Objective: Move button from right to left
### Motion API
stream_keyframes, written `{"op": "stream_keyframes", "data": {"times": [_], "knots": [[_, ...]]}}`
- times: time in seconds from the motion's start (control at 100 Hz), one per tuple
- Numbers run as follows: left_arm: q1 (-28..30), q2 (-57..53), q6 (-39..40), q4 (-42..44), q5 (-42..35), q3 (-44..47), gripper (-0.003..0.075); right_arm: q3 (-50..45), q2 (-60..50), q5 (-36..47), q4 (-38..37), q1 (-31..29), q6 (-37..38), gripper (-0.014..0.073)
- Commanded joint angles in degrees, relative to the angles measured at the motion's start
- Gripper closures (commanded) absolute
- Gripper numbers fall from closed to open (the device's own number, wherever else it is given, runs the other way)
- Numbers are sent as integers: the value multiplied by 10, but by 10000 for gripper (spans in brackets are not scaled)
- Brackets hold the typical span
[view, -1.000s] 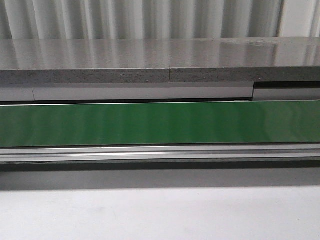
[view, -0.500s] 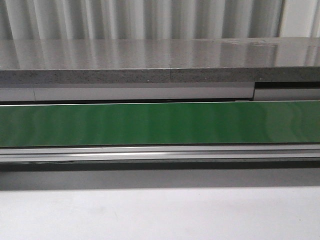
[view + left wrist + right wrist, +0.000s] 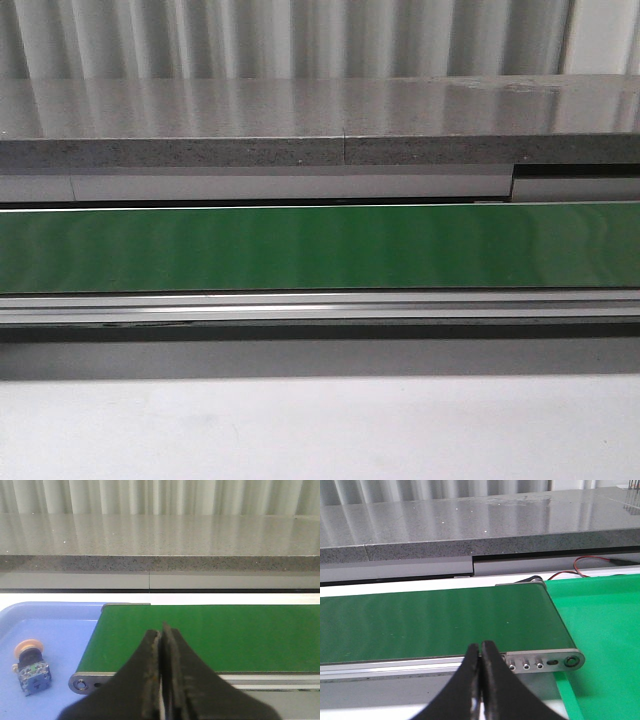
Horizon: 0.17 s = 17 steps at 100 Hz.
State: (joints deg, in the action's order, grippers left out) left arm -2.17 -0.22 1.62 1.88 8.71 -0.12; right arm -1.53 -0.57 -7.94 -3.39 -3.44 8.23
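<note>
The button (image 3: 30,666) shows only in the left wrist view: yellow-orange cap, black body, blue-and-clear block, lying on its side in the blue tray (image 3: 50,625) beyond the left end of the green belt (image 3: 210,637). My left gripper (image 3: 161,632) is shut and empty, over the belt's near edge, well to the side of the button. My right gripper (image 3: 481,647) is shut too, holding nothing, above the belt's near rail by the right end roller bracket (image 3: 545,663). Neither gripper appears in the front view.
A grey speckled stone ledge (image 3: 320,125) runs behind the conveyor belt (image 3: 320,248). A green tray or mat (image 3: 605,630) lies past the belt's right end, with red and black wires (image 3: 600,562) behind it. White tabletop (image 3: 320,430) lies in front.
</note>
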Motion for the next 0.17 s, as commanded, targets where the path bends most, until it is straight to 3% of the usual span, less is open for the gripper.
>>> {"op": "stream_keyframes", "data": {"times": [0.0,0.16], "knots": [[-2,-21,4,0,-45,15,740,9,-10,46,0,-3,-1,660],[-2,-21,4,0,-45,15,740,9,-10,46,0,-3,-1,660]]}}
